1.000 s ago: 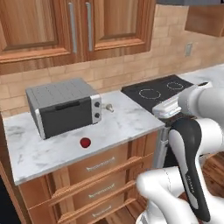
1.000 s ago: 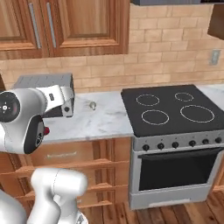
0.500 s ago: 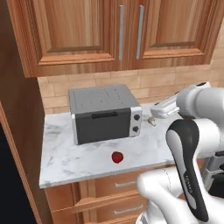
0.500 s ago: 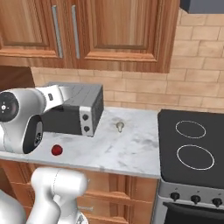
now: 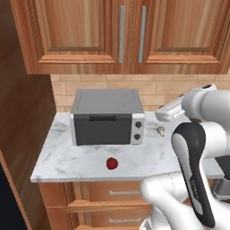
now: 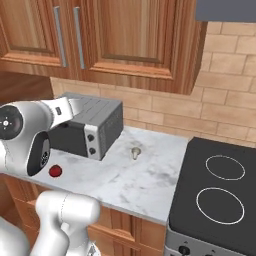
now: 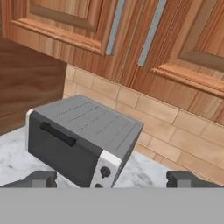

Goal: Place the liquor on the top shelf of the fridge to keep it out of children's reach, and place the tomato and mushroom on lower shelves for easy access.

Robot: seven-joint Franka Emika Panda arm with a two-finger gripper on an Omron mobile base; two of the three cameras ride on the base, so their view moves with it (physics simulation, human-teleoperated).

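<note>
Tomato [image 5: 112, 163] and mushroom [image 5: 160, 130] lie on the counter [image 5: 67, 157] in both base views. Hand view faces the oven [image 7: 78, 140], with gripper [image 7: 116, 179] fingers spread wide and empty.

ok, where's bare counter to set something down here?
Free: marble right of the mushroom up to the stove, and the front strip right of the tomato. Narrow strip left of the oven. Crowded only around the oven.

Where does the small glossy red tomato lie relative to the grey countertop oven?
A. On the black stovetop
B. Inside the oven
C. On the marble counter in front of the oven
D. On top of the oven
C: the tomato lies on the marble counter, in front of the grey countertop oven and apart from it.
</note>
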